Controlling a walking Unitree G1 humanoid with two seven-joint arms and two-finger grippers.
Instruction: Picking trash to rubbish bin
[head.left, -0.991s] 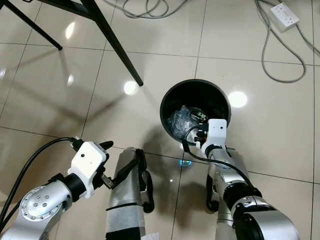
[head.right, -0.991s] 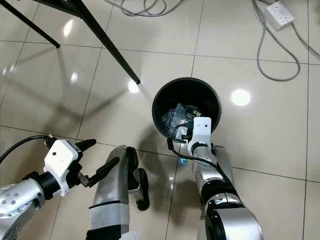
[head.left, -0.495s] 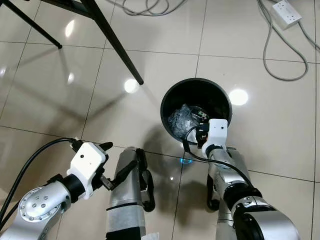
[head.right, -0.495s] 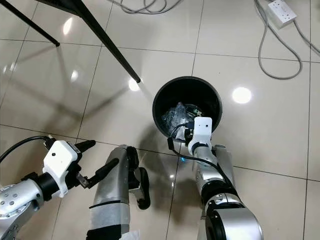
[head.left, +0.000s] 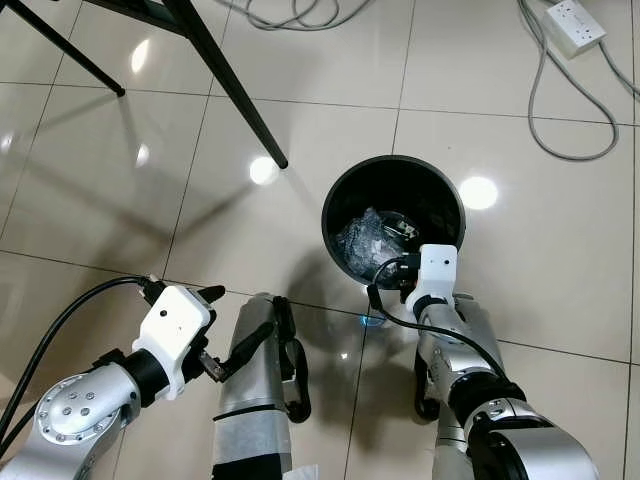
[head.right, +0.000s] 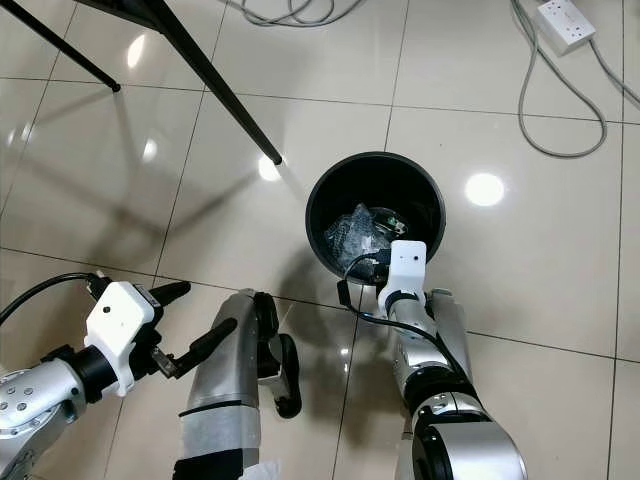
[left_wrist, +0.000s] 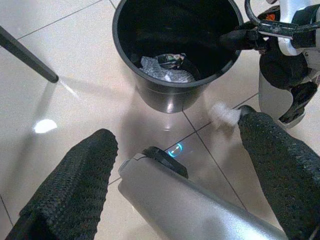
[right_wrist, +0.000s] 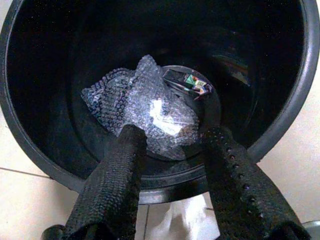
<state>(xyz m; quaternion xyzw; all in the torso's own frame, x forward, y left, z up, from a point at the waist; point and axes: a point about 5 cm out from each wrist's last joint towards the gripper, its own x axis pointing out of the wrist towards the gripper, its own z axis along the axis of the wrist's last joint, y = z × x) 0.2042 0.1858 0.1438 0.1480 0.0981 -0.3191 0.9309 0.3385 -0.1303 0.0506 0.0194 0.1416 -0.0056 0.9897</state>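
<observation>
Left eye view, glossy beige tiled floor (head.left: 120, 200), black rubbish bin (head.left: 440, 196), grey cables (head.left: 560, 110)

Black rubbish bin (head.right: 376, 176) on tiled floor (head.right: 120, 180), bubble wrap (head.right: 352, 232) inside, right arm's white wrist (head.right: 404, 270) at its rim

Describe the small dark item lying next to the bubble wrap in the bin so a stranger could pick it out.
Start at the round black bin on the tiled floor, just ahead of the right claw, whose fingers are spread over its rim. At the bottom lies a crumpled clear bubble wrap. The small dark item rests beside it: flat, blackish, with small green and red marks, unlike the wrap.
</observation>
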